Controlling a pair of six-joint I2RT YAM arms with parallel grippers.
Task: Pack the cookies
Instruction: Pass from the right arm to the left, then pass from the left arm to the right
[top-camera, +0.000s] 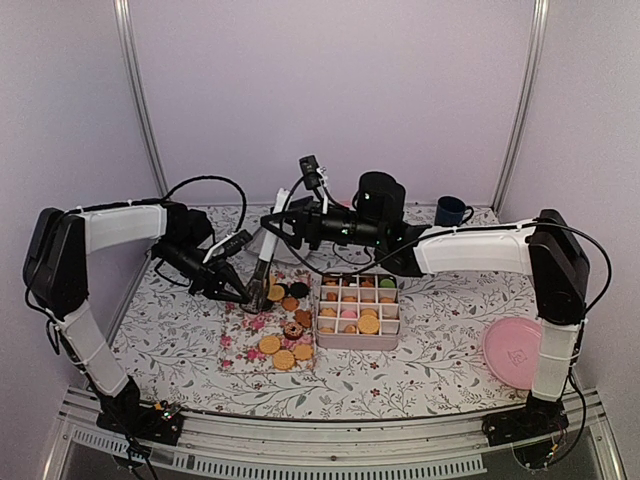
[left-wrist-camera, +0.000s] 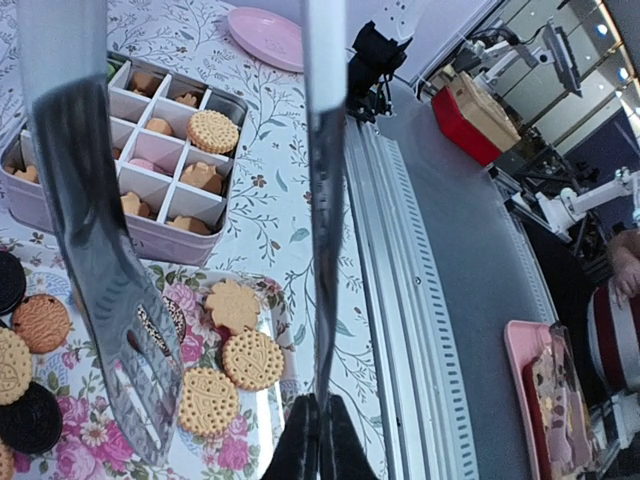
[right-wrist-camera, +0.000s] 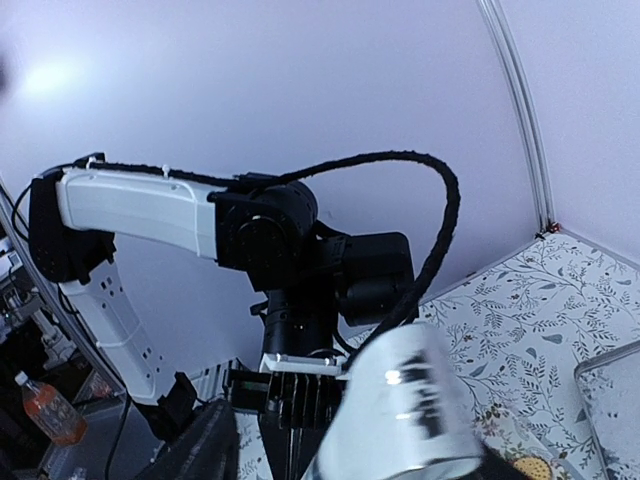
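Cookies (top-camera: 270, 344) lay loose on a floral tray (top-camera: 235, 350) at the middle of the table (top-camera: 440, 290), with others already sorted into the divided box (top-camera: 358, 342) just beside it, as both arms met over a pair of tongs (top-camera: 266, 258). The left gripper (left-wrist-camera: 320, 440) was pressed together, pinching what looked like one thin arm of the tongs low down. The right gripper (top-camera: 288, 224) stood spread around the handle end, with a gap showing beside it. The danger, judged from that hold, was a slip. With only one narrow arm pinched and the far end unsupported, the tongs could swing or drop onto the tray, cracking or scattering the cookies, or knock the box. The left wrist camera most clearly showed the slotted blade hanging above the loose cookies and the gripper's bite on the metal. The overhead camera showed that contact less clearly but alone gave the whole layout, with both arms converging left of the box. The right wrist camera showed little beyond the pale handle end and the other arm behind it.
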